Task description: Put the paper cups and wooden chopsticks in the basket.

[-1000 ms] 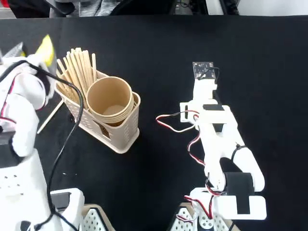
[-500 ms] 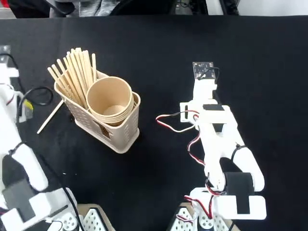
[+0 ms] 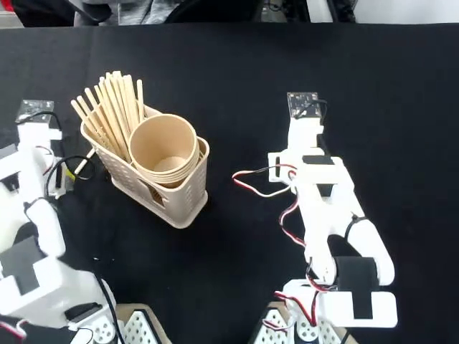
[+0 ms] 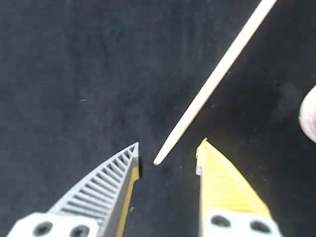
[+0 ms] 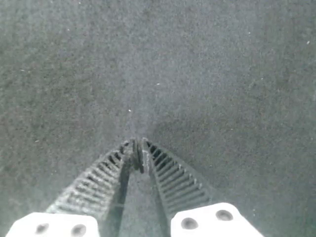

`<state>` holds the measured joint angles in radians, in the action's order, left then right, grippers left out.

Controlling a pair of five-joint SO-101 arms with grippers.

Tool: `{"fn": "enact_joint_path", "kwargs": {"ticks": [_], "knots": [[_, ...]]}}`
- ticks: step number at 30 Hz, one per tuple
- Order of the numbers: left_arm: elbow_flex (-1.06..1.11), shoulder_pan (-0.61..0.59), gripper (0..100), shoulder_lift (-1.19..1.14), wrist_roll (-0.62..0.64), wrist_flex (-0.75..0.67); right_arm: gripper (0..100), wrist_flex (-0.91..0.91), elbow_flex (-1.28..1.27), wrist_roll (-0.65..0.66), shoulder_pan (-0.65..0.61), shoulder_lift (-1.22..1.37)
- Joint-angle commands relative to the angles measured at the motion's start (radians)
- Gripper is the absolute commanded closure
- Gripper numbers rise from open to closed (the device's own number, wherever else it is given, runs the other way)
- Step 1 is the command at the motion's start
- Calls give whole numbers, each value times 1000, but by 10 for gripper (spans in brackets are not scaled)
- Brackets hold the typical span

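Slender wooden chopstick [image 4: 212,81] on black cloth [image 4: 74,59]

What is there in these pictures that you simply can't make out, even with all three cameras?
- High view: the loose chopstick lies mostly hidden under the left arm.
- Left wrist view: the same chopstick's far end is cut off by the picture edge.
- High view: the paper cups in the basket are nested, so their number is unclear.
- Left wrist view: a pale shape at the edge is blurred and cut off.

Paper cups [image 3: 163,147] nested upright in basket [image 3: 172,197] beside chopstick bundle [image 3: 115,107]; one chopstick [image 4: 211,82] lying outside.
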<state>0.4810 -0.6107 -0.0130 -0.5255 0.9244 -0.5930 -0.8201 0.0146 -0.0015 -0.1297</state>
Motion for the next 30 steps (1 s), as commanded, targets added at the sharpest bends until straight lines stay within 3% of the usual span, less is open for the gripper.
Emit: {"fn": "enact_joint_path", "kwargs": {"ticks": [1,9,15,22,30], "knots": [[-108,22,804,-130,-8,-38,984,12,4,0,-12,-24],[-236,16,816,-327,-9,-32,984,15,4,0,-12,-24],[-242,19,974,-327,-49,25,984,15,4,0,-12,-24],[-245,21,971,-325,-180,186,984,15,4,0,-12,-24],[-156,-110,971,-166,-186,232,984,17,4,0,-12,-24]]}}
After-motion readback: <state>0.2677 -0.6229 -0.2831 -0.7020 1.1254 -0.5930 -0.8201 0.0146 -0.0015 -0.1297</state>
